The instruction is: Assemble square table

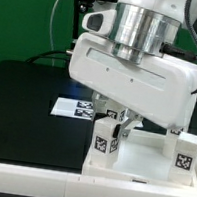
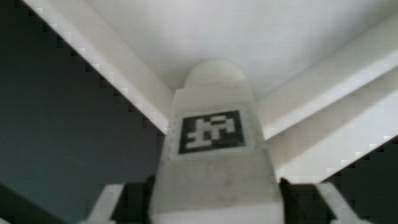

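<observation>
Here the two-finger gripper [image 1: 118, 122] clasps a chunky white tagged plastic leg [image 2: 214, 140] over the white rimmed square tabletop [image 1: 145, 153]; next, apparently, seating it at a corner.

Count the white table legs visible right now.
4. One leg sits under the tool, at the table top; another leg stands behind it, and two stand toward the exterior view's right.
</observation>
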`<state>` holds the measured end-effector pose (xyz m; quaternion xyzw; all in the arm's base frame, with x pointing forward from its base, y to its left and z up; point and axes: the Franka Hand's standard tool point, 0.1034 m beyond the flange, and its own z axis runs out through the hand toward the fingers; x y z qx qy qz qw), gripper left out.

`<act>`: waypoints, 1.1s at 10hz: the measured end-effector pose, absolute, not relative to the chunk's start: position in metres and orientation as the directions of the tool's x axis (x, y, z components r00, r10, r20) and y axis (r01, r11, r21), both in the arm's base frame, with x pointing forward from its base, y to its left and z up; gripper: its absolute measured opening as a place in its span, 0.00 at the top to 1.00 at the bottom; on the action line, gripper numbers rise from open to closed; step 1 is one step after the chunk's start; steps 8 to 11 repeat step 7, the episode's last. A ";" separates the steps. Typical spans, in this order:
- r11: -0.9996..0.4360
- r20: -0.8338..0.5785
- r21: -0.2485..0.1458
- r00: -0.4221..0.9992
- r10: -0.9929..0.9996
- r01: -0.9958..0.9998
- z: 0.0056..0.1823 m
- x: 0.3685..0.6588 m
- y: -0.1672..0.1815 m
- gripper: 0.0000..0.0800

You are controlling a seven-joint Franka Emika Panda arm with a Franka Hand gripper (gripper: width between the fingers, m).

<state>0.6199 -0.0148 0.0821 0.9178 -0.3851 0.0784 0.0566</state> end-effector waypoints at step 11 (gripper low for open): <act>-0.672 0.147 -0.065 0.659 -0.738 -0.738 0.134 0.627 -0.025 0.19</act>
